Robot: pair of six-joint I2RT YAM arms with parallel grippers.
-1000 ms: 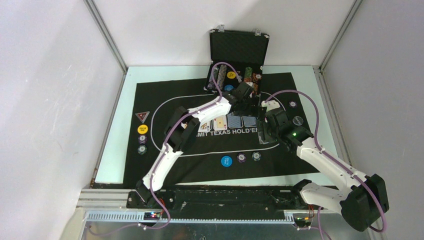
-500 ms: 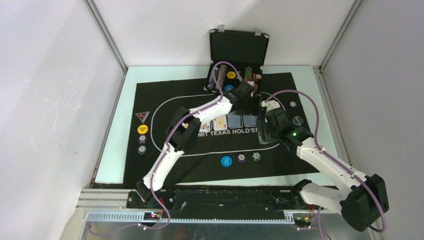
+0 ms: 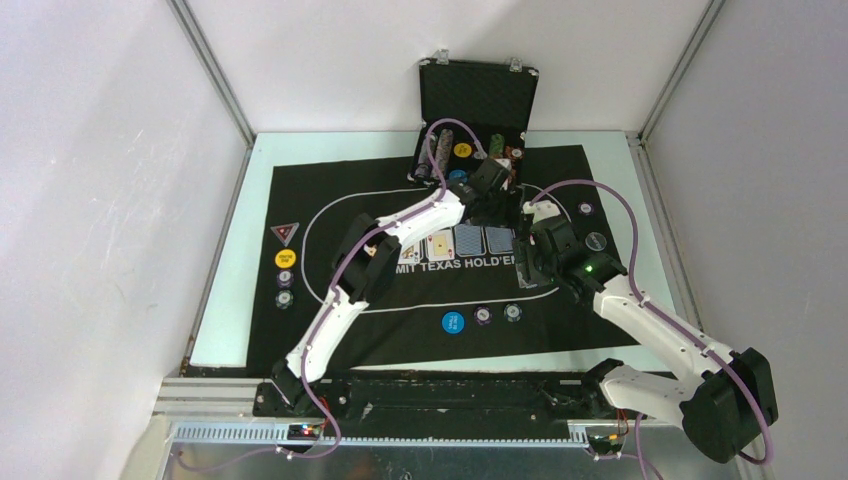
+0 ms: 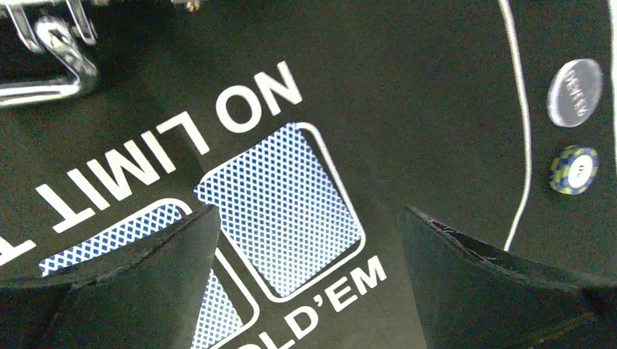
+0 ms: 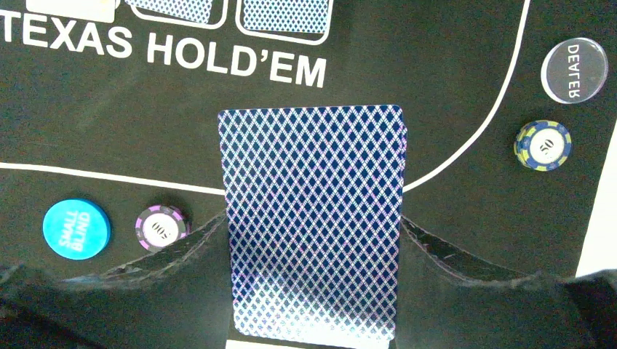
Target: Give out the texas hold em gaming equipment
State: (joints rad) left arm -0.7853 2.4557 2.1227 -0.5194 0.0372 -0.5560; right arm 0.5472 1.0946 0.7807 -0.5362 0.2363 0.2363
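Right gripper (image 5: pixel 313 236) is clamped on a blue-backed card (image 5: pixel 311 167), dead centre of its wrist view. Left gripper (image 4: pixel 309 218) hangs wide open, empty, over another face-down card (image 4: pixel 269 182) on the mat (image 4: pixel 407 87).

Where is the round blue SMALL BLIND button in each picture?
Top external: the small blind button sits low in the middle, just left of the purple chip.
Left wrist: not in it.
Right wrist: the button is at lower left, with the purple chip just to its right.
Shared landmark: the white HOLD'EM lettering shows in all three views.
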